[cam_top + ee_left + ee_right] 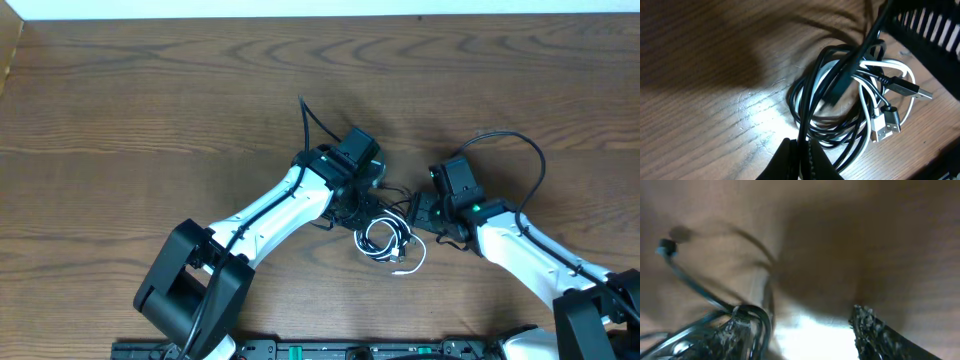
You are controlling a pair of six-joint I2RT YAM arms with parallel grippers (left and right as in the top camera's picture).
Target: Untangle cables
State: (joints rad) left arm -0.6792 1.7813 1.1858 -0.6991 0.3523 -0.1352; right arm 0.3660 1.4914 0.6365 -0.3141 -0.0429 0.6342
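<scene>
Though overhead hides it, left pincer [801, 146] clamps black cable [805, 117] | white cable [887, 63] entangled

Overhead: straight down, far, whole counter [150, 100]. Left wrist: close, slanting down onto the cables [802, 105]. Right wrist: closer yet, blurred, low over the counter. Shared by all: the cables.
</scene>
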